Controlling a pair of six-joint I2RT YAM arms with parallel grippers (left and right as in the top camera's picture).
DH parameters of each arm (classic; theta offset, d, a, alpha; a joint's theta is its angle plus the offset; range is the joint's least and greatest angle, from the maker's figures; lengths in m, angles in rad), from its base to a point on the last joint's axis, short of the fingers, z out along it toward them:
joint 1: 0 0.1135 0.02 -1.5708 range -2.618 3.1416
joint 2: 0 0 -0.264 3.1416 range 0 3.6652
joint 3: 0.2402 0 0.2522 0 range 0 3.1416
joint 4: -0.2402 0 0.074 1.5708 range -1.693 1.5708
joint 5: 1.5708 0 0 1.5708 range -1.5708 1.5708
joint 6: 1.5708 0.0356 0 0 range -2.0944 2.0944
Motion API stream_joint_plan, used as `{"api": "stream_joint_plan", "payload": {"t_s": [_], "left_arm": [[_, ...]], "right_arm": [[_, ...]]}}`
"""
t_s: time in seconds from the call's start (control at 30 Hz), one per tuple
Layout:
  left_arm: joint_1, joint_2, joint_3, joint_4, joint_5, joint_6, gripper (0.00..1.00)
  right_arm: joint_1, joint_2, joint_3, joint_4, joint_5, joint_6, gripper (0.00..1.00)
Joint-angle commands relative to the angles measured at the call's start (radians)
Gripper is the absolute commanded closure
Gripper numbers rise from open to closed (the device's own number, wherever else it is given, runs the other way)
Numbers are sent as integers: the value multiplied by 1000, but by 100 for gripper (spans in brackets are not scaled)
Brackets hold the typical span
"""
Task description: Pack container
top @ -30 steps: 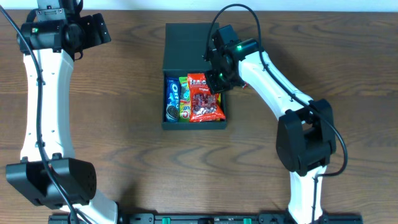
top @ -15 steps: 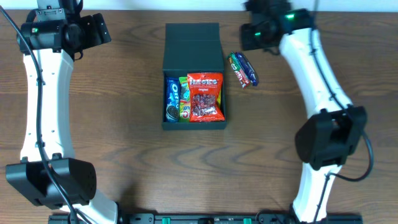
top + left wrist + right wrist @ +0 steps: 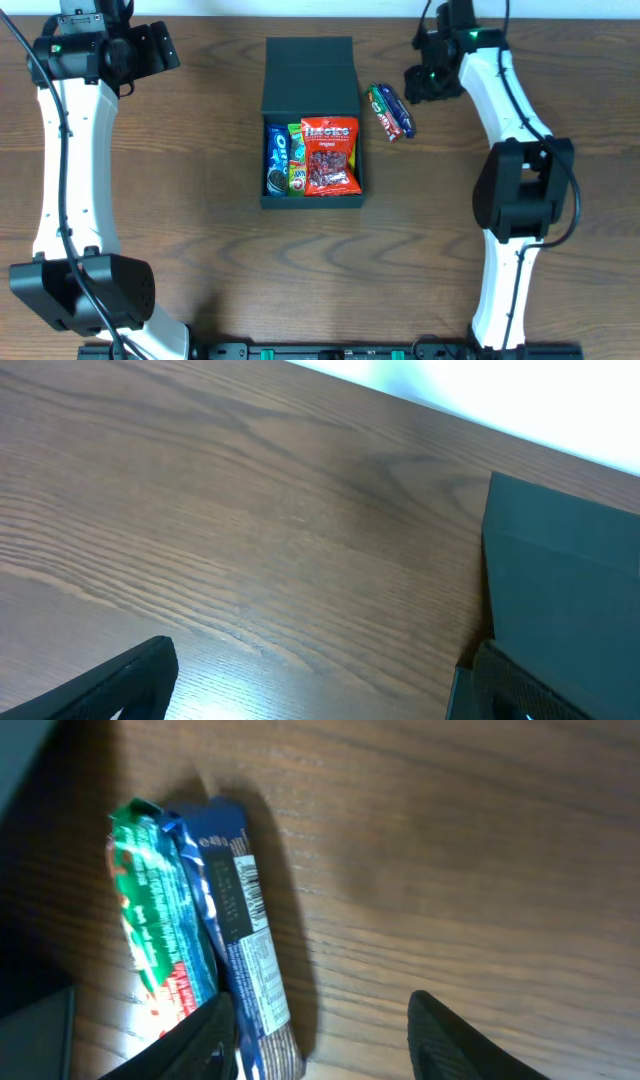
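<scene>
The container [image 3: 312, 201] is a dark box in the middle of the table, its flap lid [image 3: 311, 78] lying open toward the back. It holds a blue cookie bag [image 3: 277, 158], a green bag [image 3: 296, 160] and a red snack bag [image 3: 330, 156]. Right of the box lie a green bar [image 3: 150, 920] and a blue bar [image 3: 240, 950], side by side. My right gripper [image 3: 320, 1045] hangs open just over them, the blue bar's end beside its left finger. My left gripper [image 3: 320, 695] is open over bare wood at the back left, with the lid [image 3: 570, 580] to its right.
The wooden table's back edge meets a white wall right behind both grippers. The right arm [image 3: 510, 110] stretches along the right side and the left arm [image 3: 65, 150] along the left side.
My right gripper has left the red bag in the box, swung off to the back right above the two bars, and opened its jaws. The left arm has not moved.
</scene>
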State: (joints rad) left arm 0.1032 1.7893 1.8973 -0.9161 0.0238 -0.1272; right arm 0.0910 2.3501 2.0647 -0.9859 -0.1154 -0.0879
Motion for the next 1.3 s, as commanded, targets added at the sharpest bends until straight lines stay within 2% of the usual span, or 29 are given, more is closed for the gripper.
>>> {"api": "stream_joint_plan", "payload": {"t_s": [0.0, 0.53, 1.27], "left_arm": [[1, -24, 25, -3, 12, -4, 5], [1, -24, 25, 0, 11, -3, 5], [1, -24, 25, 2, 11, 0, 5]], "right_arm": [[3, 16, -4, 0, -17, -19, 46], [61, 26, -36, 5, -37, -78, 45], [66, 26, -145, 105, 60, -74, 51]]}}
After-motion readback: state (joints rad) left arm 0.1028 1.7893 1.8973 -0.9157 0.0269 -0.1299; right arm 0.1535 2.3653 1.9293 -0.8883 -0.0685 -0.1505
